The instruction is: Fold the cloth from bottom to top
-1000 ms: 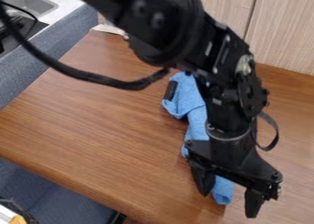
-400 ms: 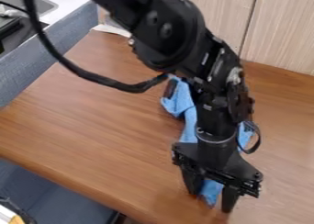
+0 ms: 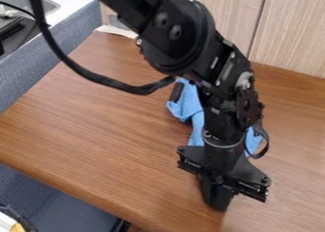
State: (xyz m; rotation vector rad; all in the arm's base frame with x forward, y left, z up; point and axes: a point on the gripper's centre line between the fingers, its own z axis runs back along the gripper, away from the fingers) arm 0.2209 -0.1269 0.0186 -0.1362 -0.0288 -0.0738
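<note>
Blue cloth (image 3: 187, 106): bunched on the brown table (image 3: 95, 114), toward the right, partly hidden behind the arm (image 3: 219, 64).
Gripper (image 3: 217, 206): near side, fingers drawn together; whether cloth is pinched between them cannot be told.

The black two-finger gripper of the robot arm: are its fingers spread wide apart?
No, the fingers of the gripper stand close together, with no wide gap between them.

One cloth (image 3: 188, 103), one arm (image 3: 181, 41), one table (image 3: 101, 126).
</note>
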